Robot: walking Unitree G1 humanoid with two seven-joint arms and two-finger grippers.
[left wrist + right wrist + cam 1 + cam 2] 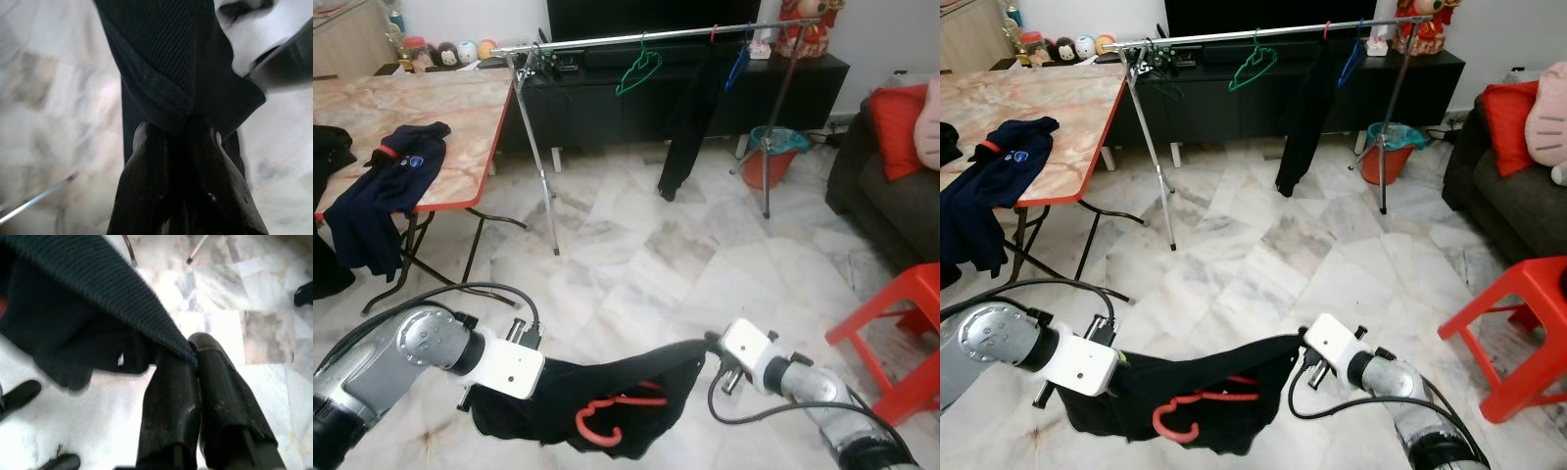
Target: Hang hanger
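A marble-tiled living room is framing the scene, with a clothes rail [646, 37] standing well ahead of the robot. Well short of that rail, the left claw [176, 134] and the right claw [193, 352] are each pinching shut on an edge of a black garment [607, 401], stretching it between them; a red hanger [607, 416] is lying inside it. The hanger may be slipping free, since neither claw is gripping it directly. No legible writing is appearing.

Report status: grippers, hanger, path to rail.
Left gripper, right gripper: jaws shut on black garment. Red hanger inside it. Rail ahead, floor between bare.
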